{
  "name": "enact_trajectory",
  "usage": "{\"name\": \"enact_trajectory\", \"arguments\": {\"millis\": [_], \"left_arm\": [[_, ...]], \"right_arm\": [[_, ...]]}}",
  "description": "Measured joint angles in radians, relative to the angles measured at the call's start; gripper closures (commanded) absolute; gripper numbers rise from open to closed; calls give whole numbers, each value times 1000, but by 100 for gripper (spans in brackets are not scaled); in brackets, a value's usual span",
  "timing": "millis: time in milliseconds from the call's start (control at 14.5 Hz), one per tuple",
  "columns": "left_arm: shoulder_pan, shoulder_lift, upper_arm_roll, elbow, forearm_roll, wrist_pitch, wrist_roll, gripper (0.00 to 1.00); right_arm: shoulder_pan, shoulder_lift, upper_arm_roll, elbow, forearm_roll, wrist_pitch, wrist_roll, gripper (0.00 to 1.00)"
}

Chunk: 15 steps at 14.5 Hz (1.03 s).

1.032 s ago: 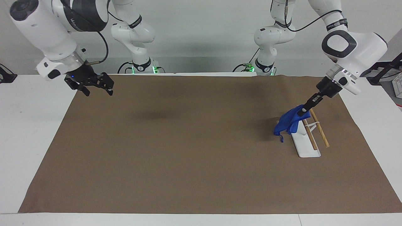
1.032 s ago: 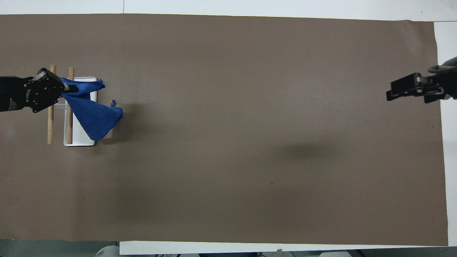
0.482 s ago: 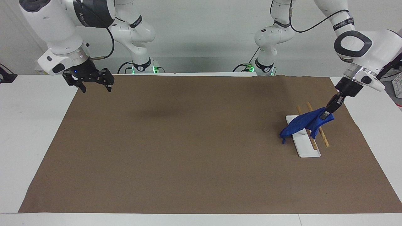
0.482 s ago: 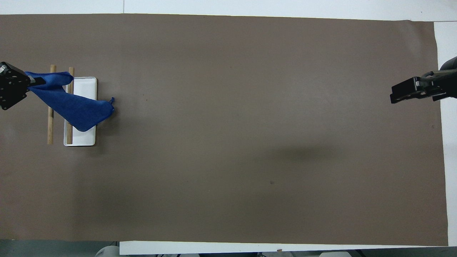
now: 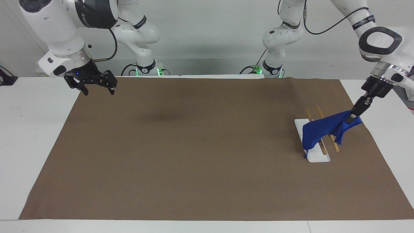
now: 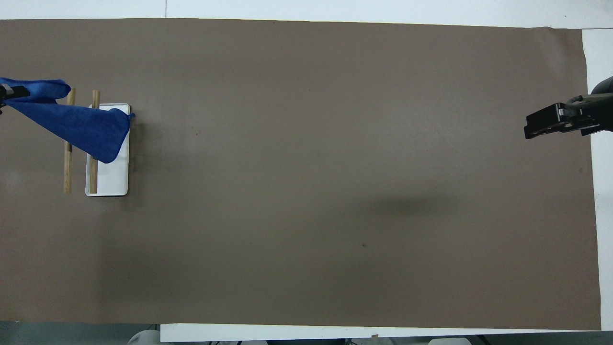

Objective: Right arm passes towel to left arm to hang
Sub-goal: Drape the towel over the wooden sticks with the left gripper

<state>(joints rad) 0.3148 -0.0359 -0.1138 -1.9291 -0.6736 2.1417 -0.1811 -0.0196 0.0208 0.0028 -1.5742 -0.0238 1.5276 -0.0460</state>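
draping towel (image 5: 320,132) over 2 wooden rails (image 5: 323,127), white base (image 5: 318,158) beneath

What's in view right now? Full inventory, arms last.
towel: 1, blue, draped over the rack's rods, one end held by the left gripper
rack: 1, white base with two wooden rods, toward the left arm's end of the table
mat: 1, brown, covering most of the table
table: 1, white
left gripper: 1, black, shut on the towel, beside the rack
right gripper: 1, black, open, empty, waiting over the mat's edge at the right arm's end
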Motion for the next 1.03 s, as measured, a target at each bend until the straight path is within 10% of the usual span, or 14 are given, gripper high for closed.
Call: {"name": "enact_trajectory", "arguments": {"millis": [1032], "left_arm": [[18,48,1,-17,82,27,123,100]], "right_arm": [[-2,-22,-7,2,0,0,0,0]]}}
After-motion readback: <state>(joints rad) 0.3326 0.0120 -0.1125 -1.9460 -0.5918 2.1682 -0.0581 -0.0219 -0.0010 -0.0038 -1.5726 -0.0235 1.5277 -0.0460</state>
